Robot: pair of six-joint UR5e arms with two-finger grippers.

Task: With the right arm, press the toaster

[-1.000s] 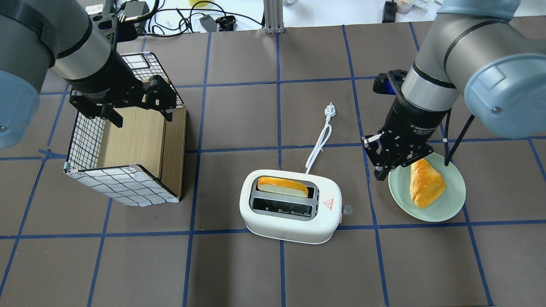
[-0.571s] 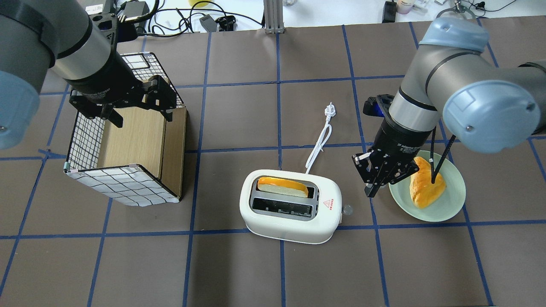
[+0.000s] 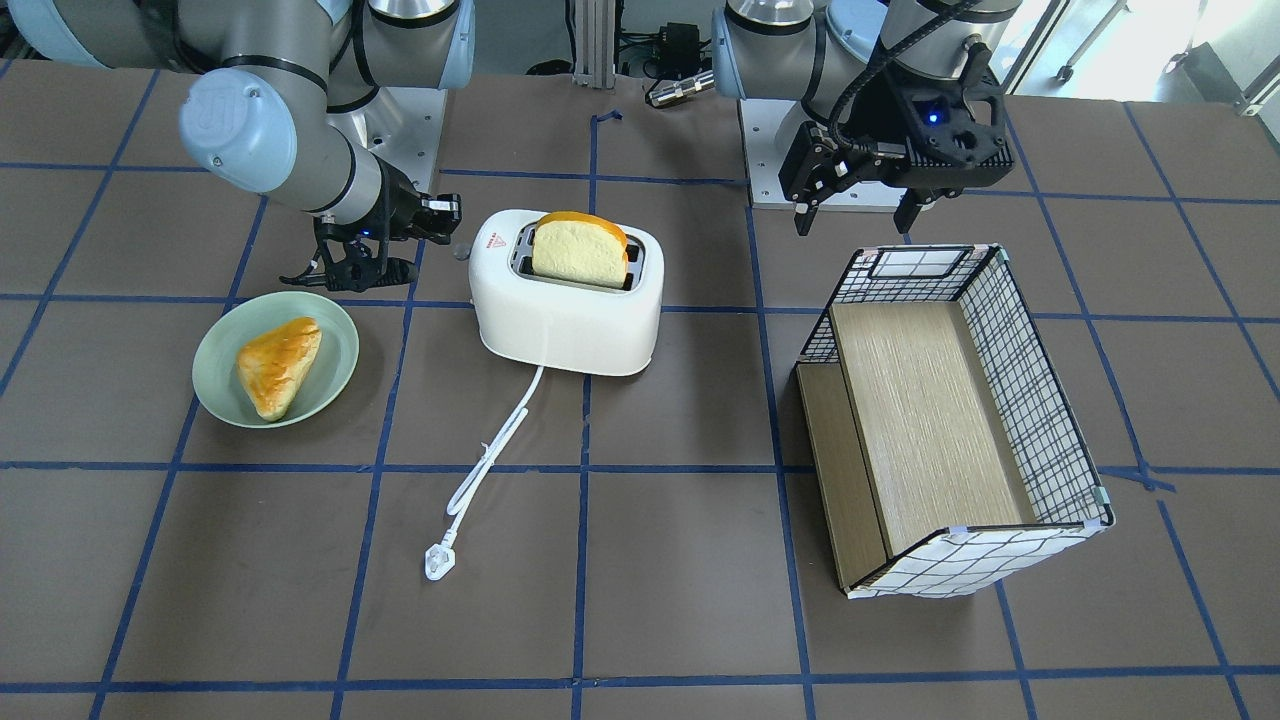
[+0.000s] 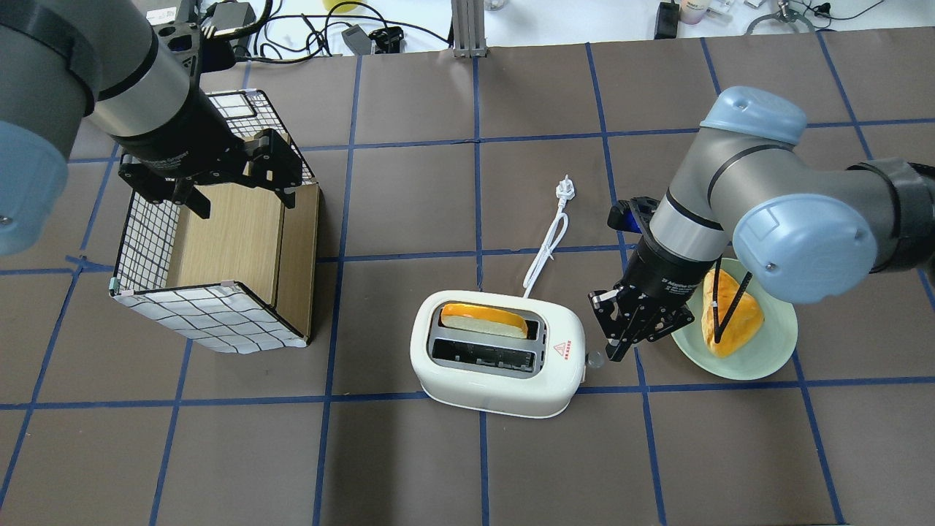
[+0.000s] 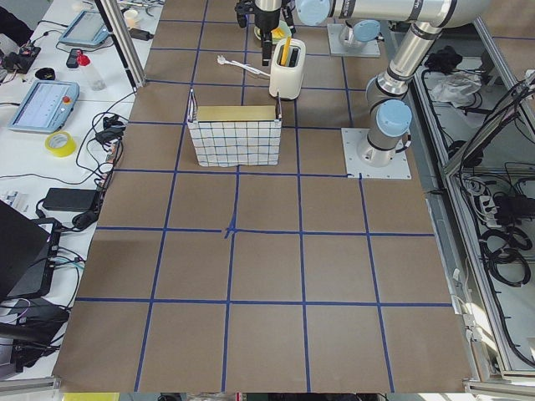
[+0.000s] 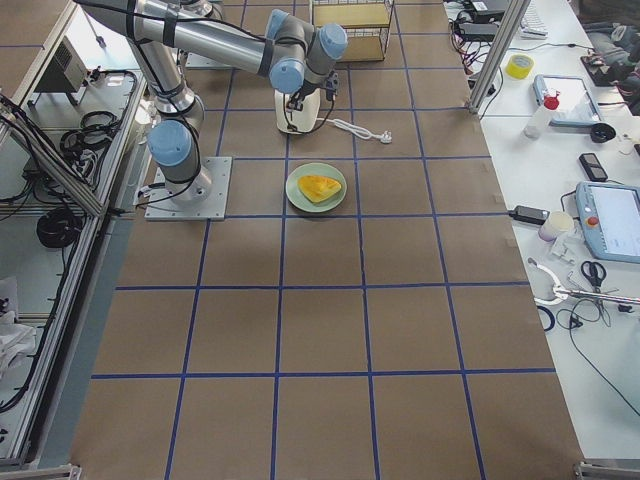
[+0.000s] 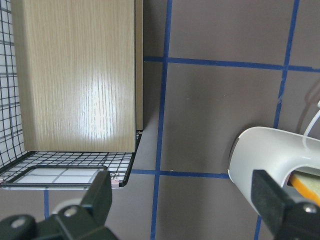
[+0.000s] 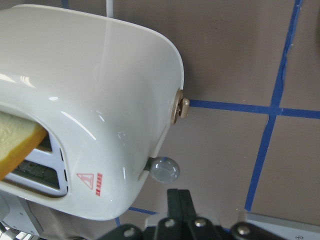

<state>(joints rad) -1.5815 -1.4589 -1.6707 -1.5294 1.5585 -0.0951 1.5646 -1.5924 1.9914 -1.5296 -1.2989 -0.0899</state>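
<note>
Since the right end effector (image 4: 615, 355) has its two black fingers pressed together into one blunt tip, we treat it as a poker, not a clamp. The rounded white plastic two-slot toaster (image 4: 497, 354) stands about midway along the worktop, nearer the robot-side edge. Its small grey lever knob (image 8: 166, 169) faces the worktop's right end. The tip sits just beside the knob; the wrist view shows a small gap, so no contact yet. A yellow-crusted bread slice (image 4: 483, 320) stands proud of the far slot.

For a clean press, we judge:
- Centre the tip over the knob first, then drive straight down along the lever slot.
- The knob is small and round, so an off-centre push may slip off.
- Any sideways load could slide or tip the toaster.
- Keep the wrist off the pale green plate (image 4: 771, 361) close by.

The left end effector (image 4: 242, 201), fingers spread and empty, hangs over the wire-grid basket (image 4: 146, 241) near the left end.
</note>
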